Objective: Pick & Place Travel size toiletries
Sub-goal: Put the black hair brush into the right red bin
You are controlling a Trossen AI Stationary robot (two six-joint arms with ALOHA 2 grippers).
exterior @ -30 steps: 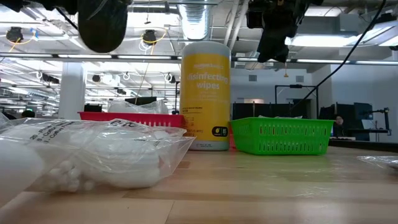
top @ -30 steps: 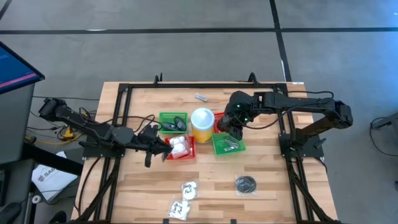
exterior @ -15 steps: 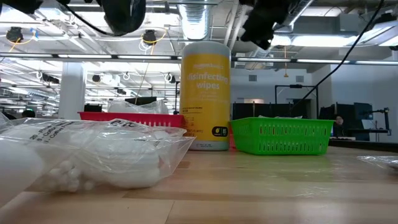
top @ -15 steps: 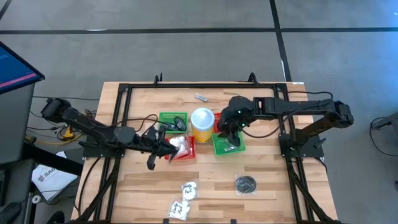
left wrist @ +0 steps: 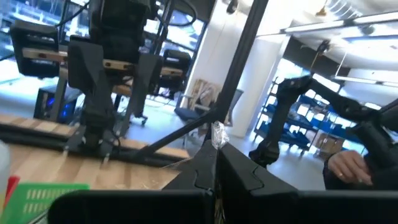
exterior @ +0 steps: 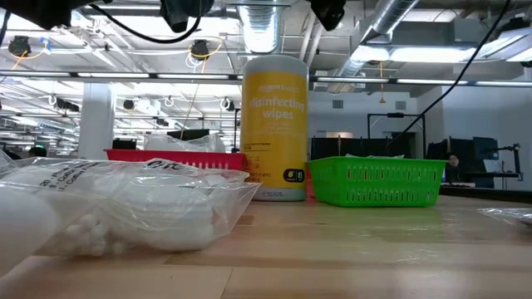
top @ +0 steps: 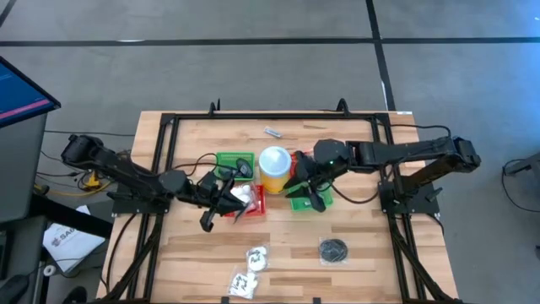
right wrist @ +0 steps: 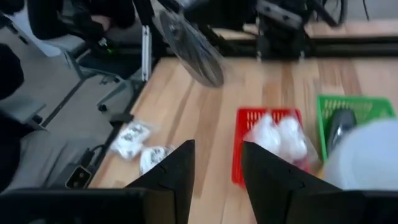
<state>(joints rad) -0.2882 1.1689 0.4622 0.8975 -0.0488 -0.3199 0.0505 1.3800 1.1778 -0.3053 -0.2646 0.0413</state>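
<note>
Toiletries lie spread over the wooden table (top: 354, 228) in the high view; a clear bag of dark round pieces (top: 332, 250) sits near the front edge on the right, two printed packets of white pieces (top: 256, 257) lie near the front at the middle, well apart from the baskets, and a small silvery metal piece (top: 272, 132) lies alone toward the back; more white pieces (top: 243, 196) fill the red mesh basket (top: 256, 208), and a dark item (top: 241, 168) lies in the green mesh basket (top: 226, 160) behind it; the yellow cup with white lid (top: 274, 165) stands between this basket and a second green mesh basket (top: 297, 201); the left gripper (top: 226, 199) hangs at the red basket's left edge, and the right gripper (top: 309, 191) is over the second green basket.

Low view: a clear bag of white pieces (exterior: 125, 208) fills the near left; behind it stand the red basket (exterior: 174, 155), the yellow cup (exterior: 274, 124), lettered as disinfecting wipes, and a green basket (exterior: 378, 181).

Left wrist view: the left gripper (left wrist: 216, 149) has its fingers pressed together; a small shiny scrap shows at their tips, and I cannot tell whether it is gripped; a person's hand (left wrist: 345, 165) shows beyond the table.

Right wrist view: the right gripper (right wrist: 217, 155) has its fingers (right wrist: 177, 171) partly apart with nothing between them; beyond lie the red basket (right wrist: 239, 149) with white pieces (right wrist: 277, 134) and two packets (right wrist: 134, 134) on the wood.
</note>
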